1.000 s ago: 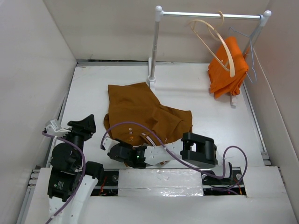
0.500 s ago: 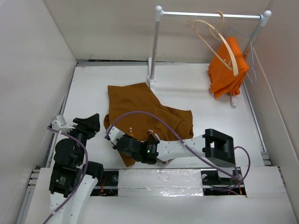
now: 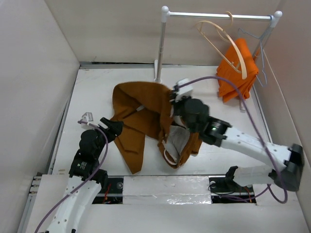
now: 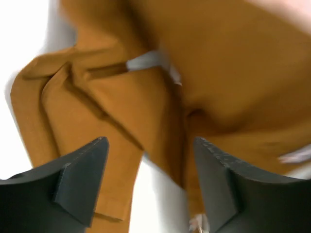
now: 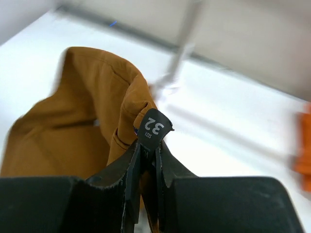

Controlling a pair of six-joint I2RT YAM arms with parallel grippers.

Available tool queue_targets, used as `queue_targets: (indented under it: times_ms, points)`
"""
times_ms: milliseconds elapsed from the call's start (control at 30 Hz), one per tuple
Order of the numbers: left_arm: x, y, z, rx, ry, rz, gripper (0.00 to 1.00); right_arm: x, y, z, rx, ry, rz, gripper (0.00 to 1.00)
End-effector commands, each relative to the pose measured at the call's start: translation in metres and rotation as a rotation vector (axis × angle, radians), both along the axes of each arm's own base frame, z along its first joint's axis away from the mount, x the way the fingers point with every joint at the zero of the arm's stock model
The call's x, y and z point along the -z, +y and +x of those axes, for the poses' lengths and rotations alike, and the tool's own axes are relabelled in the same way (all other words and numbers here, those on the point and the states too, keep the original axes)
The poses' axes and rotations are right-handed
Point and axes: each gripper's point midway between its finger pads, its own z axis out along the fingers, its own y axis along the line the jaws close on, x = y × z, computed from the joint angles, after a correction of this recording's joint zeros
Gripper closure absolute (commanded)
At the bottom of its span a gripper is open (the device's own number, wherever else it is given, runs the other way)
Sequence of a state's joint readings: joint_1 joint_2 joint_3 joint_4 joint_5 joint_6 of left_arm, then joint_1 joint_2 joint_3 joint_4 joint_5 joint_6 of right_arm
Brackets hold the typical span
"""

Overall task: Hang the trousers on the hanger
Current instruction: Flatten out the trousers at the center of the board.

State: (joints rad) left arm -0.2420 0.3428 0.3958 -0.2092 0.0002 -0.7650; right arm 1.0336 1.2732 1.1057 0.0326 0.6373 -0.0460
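Right wrist view: right claw (image 5: 148, 150) is clamping the rust-brown cloth trousers (image 5: 63, 131) beside the black size label (image 5: 154, 127); left claw (image 4: 148, 165) is hanging released. Recommend gripping their opposite side before approaching the pale wooden hanger (image 3: 228, 46).

One pair of trousers (image 3: 141, 104) is lying on the single tabletop (image 3: 92, 92). Two hangers are hanging from the one rail (image 3: 218, 16): one wooden hanger (image 3: 237, 52) and one wire hanger (image 3: 262, 58). One orange garment (image 3: 235, 73) is hanging there too. Two arms are reaching in, one left arm (image 3: 90, 150) and one right arm (image 3: 243, 141), each showing two fingers (image 4: 80, 179).
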Motion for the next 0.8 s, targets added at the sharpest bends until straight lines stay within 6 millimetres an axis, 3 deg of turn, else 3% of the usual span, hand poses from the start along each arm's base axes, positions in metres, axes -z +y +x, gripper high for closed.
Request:
queue_targets:
  times_ms: [0, 33, 100, 167, 200, 300, 400, 533, 633, 767]
  points:
    - [-0.006, -0.008, 0.013, 0.016, -0.059, -0.051, 0.30, -0.052, -0.074, -0.002, 0.163, -0.087, 0.127, 1.00]
    - [0.004, -0.009, 0.015, 0.013, -0.043, -0.049, 0.29, -0.053, -0.096, 0.004, 0.208, -0.100, 0.131, 1.00]
    - [0.026, -0.010, 0.019, 0.012, 0.019, -0.030, 0.28, -0.070, -0.120, -0.002, 0.212, -0.133, 0.183, 1.00]
    - [0.041, -0.009, 0.025, 0.003, 0.038, -0.017, 0.28, -0.068, -0.138, -0.001, 0.242, -0.131, 0.181, 1.00]
    - [0.058, -0.009, 0.027, 0.002, 0.093, -0.003, 0.28, -0.067, -0.145, -0.003, 0.251, -0.125, 0.180, 1.00]
    - [0.081, 0.001, 0.031, -0.051, 0.164, 0.046, 0.29, -0.063, -0.163, -0.003, 0.304, -0.117, 0.186, 1.00]
    - [0.094, 0.009, 0.029, -0.090, 0.196, 0.069, 0.29, -0.070, -0.177, -0.008, 0.327, -0.130, 0.212, 1.00]
    - [0.109, 0.024, 0.016, -0.155, 0.250, 0.105, 0.29, -0.091, -0.187, -0.014, 0.307, -0.183, 0.266, 1.00]
    - [0.118, 0.021, 0.008, -0.145, 0.288, 0.076, 0.29, -0.095, -0.183, -0.013, 0.283, -0.177, 0.298, 1.00]
    - [0.131, 0.020, 0.001, -0.158, 0.354, 0.055, 0.39, -0.094, -0.181, -0.009, 0.278, -0.173, 0.297, 1.00]
